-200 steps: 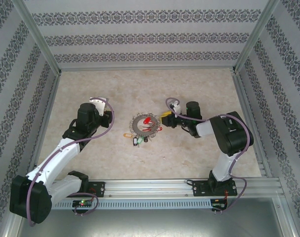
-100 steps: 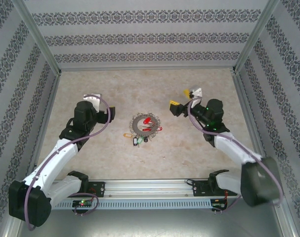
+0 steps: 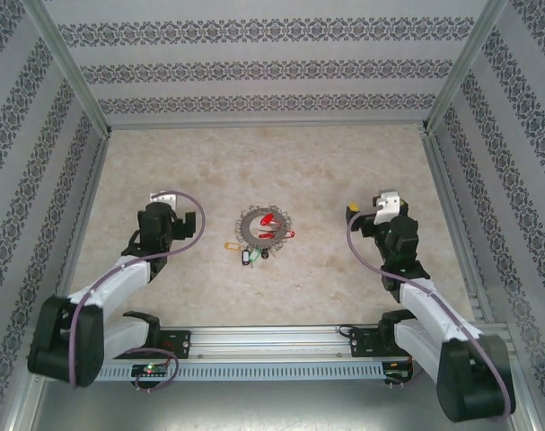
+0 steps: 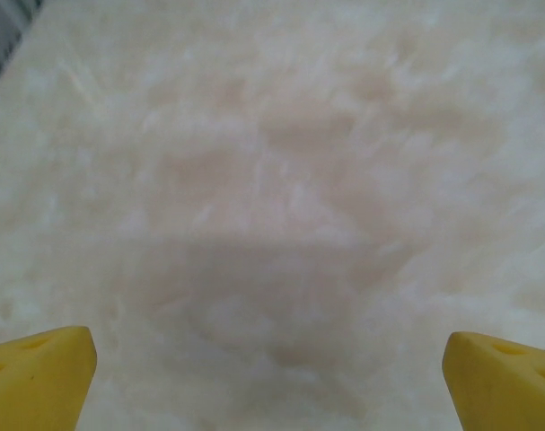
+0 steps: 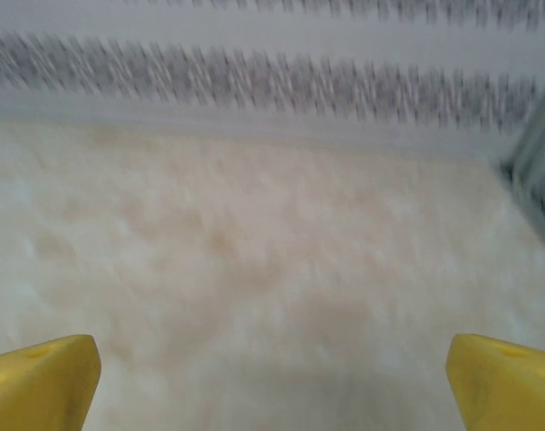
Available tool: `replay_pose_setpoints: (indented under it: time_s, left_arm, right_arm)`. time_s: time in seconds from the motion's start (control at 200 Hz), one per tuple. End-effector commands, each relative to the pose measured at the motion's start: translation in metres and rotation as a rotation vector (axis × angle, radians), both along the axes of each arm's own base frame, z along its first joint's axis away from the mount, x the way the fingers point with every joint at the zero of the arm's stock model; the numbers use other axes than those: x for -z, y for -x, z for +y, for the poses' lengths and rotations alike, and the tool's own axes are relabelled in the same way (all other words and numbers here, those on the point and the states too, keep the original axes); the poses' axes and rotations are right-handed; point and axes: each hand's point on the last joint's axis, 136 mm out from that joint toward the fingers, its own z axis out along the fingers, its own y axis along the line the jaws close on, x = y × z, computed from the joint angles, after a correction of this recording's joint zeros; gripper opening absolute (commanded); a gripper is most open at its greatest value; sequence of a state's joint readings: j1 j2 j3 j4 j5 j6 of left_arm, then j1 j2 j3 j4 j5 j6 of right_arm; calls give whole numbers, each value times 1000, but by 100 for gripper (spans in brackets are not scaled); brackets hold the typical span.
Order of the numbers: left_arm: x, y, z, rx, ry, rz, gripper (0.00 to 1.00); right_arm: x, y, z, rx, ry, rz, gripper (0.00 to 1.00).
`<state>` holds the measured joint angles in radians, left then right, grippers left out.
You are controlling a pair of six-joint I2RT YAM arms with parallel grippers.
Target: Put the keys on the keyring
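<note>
Keyring: the keyring (image 3: pixel 265 226) lies flat in the middle of the desk (image 3: pixel 254 162). Nothing holds it.
Keys: the keys (image 3: pixel 251 254), with red, green, yellow and dark tags, lie on the keyring and just at its near side.
Left tool: the left tool (image 4: pixel 272 366) is off to the left of the keyring. It is wide, with nothing in it and bare desk between its yellow tips.
Right tool: the right tool (image 5: pixel 272 373) is well to the right of the keyring. It is wide and holds nothing.
Open room: there is bare desk all round the keyring, most of it behind.
Edges: patterned walls (image 3: pixel 254 67) stand behind the keyring and on both sides. A metal rail (image 3: pixel 272 337) runs along the near side.
Changed: a second ago the right tool was right beside the keyring, and now it has moved far to the right. Both tools were narrower then. The keyring and keys have not moved.
</note>
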<state>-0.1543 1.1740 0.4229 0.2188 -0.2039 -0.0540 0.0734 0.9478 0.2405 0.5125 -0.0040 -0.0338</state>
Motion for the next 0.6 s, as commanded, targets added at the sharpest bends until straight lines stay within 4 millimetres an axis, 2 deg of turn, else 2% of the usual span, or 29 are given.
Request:
replay_pose_setpoints:
  time_s: [0.0,0.04,0.14,0.225,0.35,0.43,0.47,0.555,0.595]
  left_arm:
    - [-15,-24,4,-18,38,-124,99]
    - [-10,-29,5,-21,38,-126,99]
    - [-9,-42,2,18,10,-135,99]
    - [-9,-54,4,28,15,-148,99]
    - [-4,-68,0,88,-8,-136,99]
    - [7,-70,12,75,75,-152,99]
    - [8,-67,15,77,106,-159,100]
    - [11,-63,11,104,109,-226,100]
    - [16,-62,12,98,111,-180,100]
  right_arm:
    - [9,-11,-11,5,-23,-18,98]
    - [18,-15,-12,3,-34,-8,98]
    - [8,-31,-19,22,-75,-69,98]
    - [21,-46,-23,48,-105,-41,98]
    - [41,-58,-29,87,-115,-30,98]
    - [39,-62,-30,105,-99,-13,98]
    - [45,-62,-32,130,-82,24,98]
    - [49,-61,-37,166,-77,37,98]
    - [51,-60,-36,166,-72,47,98]
